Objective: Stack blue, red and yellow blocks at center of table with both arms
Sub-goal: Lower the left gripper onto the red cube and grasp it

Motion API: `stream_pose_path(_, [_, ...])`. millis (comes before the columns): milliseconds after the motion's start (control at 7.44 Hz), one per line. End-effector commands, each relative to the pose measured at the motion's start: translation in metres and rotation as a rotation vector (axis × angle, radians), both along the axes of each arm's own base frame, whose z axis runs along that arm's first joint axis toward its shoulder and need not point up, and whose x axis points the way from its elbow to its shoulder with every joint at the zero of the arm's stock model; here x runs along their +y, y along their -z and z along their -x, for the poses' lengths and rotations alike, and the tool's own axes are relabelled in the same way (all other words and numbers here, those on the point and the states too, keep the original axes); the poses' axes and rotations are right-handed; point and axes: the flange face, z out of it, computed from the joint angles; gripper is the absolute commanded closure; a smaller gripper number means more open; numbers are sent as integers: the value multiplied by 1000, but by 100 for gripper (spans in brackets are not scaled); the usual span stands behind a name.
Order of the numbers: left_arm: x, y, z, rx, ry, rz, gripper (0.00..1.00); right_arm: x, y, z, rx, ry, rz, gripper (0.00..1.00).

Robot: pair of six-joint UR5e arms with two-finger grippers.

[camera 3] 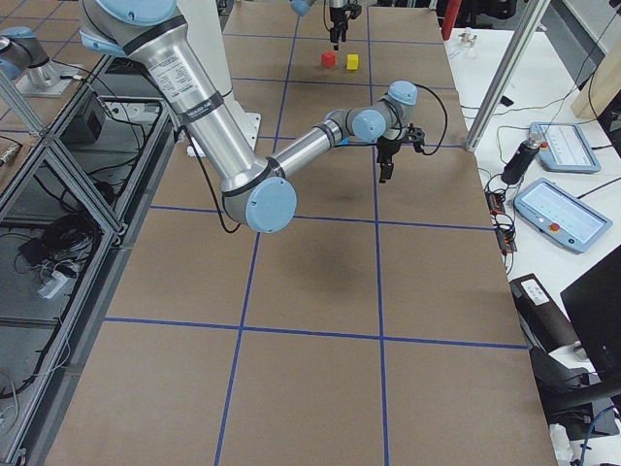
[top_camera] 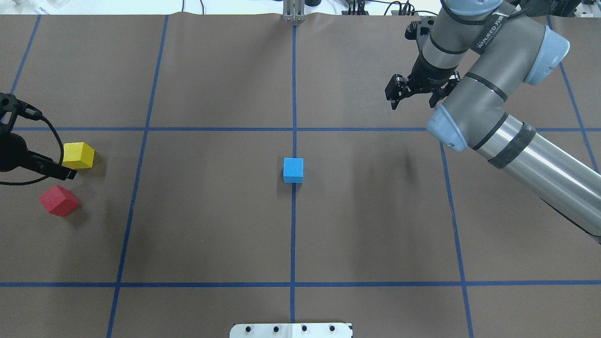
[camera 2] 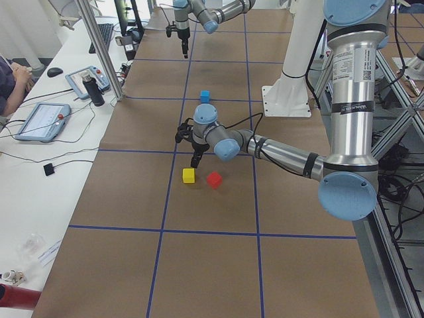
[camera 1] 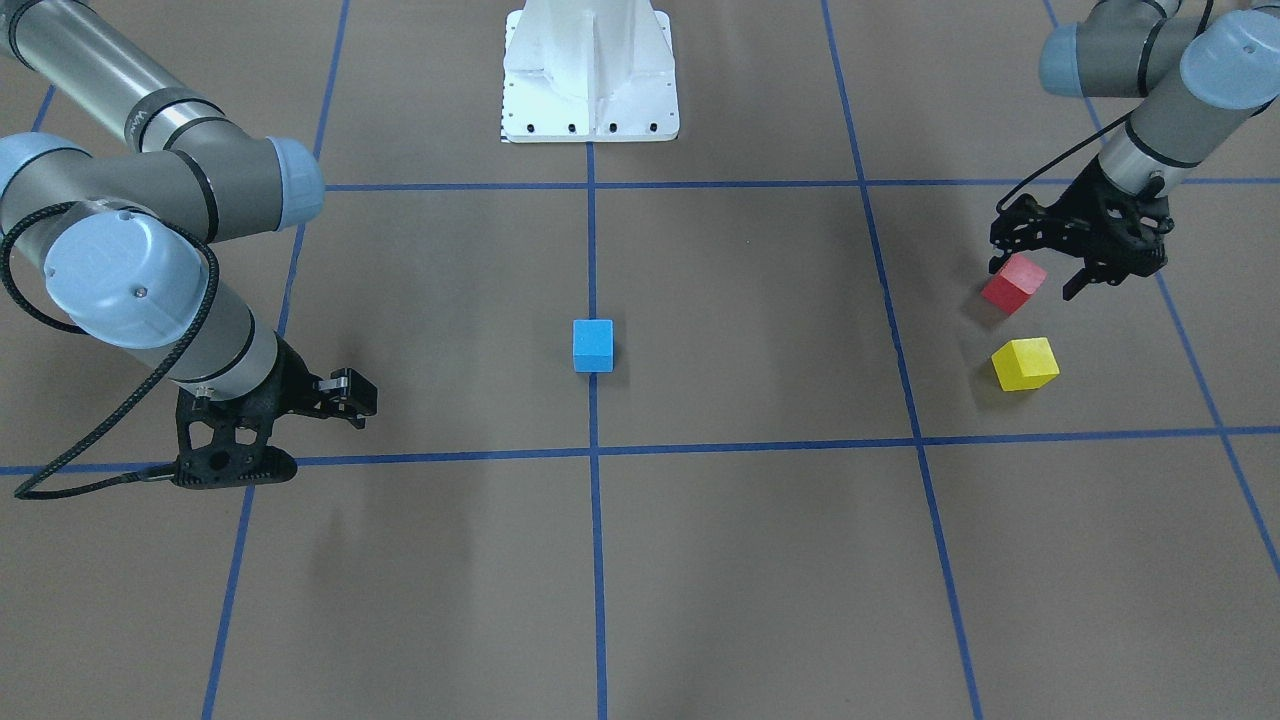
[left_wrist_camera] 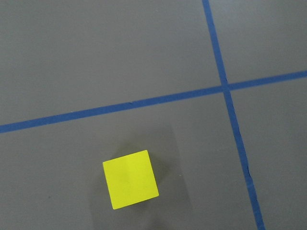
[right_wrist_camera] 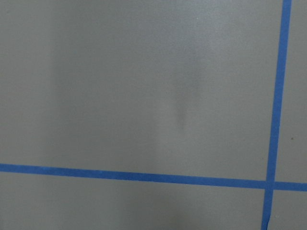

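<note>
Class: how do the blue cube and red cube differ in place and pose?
The blue cube sits on the centre tape line, squared to it; the red cube lies at the robot's left, turned diagonally. The blue cube stands alone; the red cube neighbours a yellow cube. Both ungripped.

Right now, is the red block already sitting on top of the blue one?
No, the red block rests on the table beside the yellow block, well apart from the blue block at the center.

The blue block (camera 1: 593, 345), red block (camera 1: 1013, 283) and yellow block (camera 1: 1024, 364) are each one plain colour. The table (camera 1: 760, 560) is brown, crossed by a grid of blue tape lines (camera 1: 597, 560). The left arm (camera 1: 1150, 140) and right arm (camera 1: 170, 180) are silver-grey, capped pale blue.
</note>
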Motion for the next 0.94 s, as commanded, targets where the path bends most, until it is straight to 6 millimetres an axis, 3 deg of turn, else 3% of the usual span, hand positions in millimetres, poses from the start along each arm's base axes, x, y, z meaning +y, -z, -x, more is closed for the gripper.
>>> stream_pose_path(0, [15,-23,5,-46,-107,-80,3,3,-16,-3,-17,-4,-23,1])
stream_pose_path(538, [14,-47,-1,-66,-123,-40,2,4,-24,-4,-16,-1,-23,1])
stream_pose_path(807, [18,-59,-18,-73,-151,-16,1,0,-23,-10,-18,-9,-21,1])
